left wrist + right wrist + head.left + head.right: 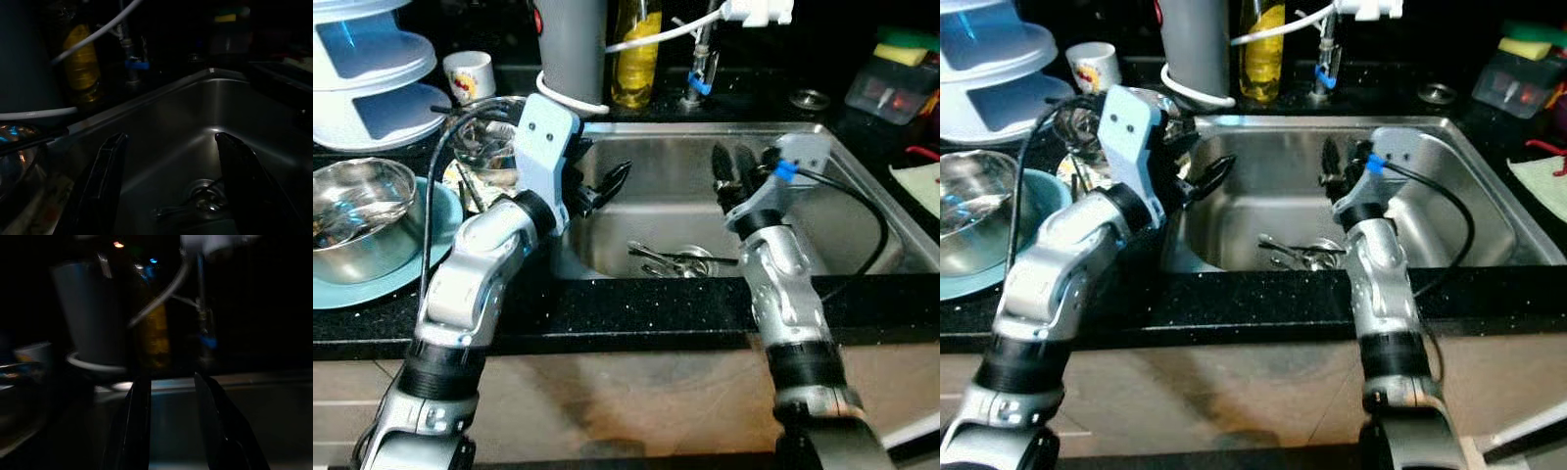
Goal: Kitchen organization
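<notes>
Left eye view shows a shiny sink [862, 196]. Both grippers hang over it holding nothing: left gripper [602, 186] fingers wide apart, right gripper [732, 168] fingers a little apart. Small utensils [671, 259] lie by the drain.

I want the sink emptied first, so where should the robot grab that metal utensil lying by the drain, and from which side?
Probably the handle of the metal utensil, where it stretches left of the drain and lies flat on the sink floor. Come straight down from above with fingers across the handle; the walls block side approaches. The left gripper, open over the left rim, seems nearer than the right gripper.
</notes>
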Controlling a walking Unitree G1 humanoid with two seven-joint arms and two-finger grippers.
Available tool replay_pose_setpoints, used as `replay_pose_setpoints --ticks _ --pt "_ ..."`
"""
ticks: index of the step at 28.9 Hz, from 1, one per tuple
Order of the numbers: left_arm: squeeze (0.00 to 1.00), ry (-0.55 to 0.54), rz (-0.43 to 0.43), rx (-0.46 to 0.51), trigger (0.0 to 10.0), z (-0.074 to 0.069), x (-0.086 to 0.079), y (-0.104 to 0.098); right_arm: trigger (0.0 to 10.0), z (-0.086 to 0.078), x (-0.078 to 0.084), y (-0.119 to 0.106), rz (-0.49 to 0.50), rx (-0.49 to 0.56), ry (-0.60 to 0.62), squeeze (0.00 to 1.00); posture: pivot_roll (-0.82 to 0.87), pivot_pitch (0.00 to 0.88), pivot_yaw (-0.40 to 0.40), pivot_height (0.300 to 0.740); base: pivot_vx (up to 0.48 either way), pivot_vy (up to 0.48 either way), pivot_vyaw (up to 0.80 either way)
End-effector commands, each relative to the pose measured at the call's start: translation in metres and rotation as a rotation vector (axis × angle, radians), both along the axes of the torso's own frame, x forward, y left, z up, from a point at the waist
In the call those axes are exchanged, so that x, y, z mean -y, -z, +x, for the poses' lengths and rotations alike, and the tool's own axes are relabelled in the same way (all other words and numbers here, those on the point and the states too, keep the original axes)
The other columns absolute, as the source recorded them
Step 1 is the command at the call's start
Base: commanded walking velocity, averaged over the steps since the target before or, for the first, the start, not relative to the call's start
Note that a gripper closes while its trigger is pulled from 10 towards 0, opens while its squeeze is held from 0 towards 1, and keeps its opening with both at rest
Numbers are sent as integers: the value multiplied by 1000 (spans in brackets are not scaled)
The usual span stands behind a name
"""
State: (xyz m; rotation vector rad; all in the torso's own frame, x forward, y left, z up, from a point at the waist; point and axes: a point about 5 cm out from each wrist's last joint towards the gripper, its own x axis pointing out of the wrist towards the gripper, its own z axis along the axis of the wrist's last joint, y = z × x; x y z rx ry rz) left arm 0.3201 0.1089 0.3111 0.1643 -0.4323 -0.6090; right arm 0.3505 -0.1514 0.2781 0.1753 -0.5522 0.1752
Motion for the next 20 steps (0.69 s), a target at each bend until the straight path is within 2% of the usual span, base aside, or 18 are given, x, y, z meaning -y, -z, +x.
replay_pose_setpoints --ticks 1,2,4,5,8,13,20 --pt "0 6 12 -13 10000 -6 3 3 10000 -8 -5 4 13 -32 -28 0 -25 152 -30 740 0 0 0" --pt "0 6 12 -13 10000 -6 3 3 10000 -8 -5 4 13 -32 -28 0 -25 152 -30 740 0 0 0" --pt "0 -27 -21 -38 10000 -11 2 10 10000 -23 -12 12 -23 -46 -68 0 -31 154 -24 740 0 0 0" --pt "0 -27 -21 -38 10000 -11 2 10 10000 -23 -12 12 -23 -46 -68 0 -31 154 -24 740 0 0 0" --pt "0 -60 -49 -73 10000 -16 -1 21 10000 -36 -19 17 -34 -73 -122 0 -34 156 -24 740 0 0 0" --pt "0 -54 -62 -75 10000 -20 -1 21 10000 -46 -28 19 -49 -95 -220 0 -32 158 -29 740 0 0 0" --pt "0 -91 -43 -86 10000 -20 -7 23 10000 -50 -27 17 -58 -125 -230 0 -31 159 -31 740 0 0 0"
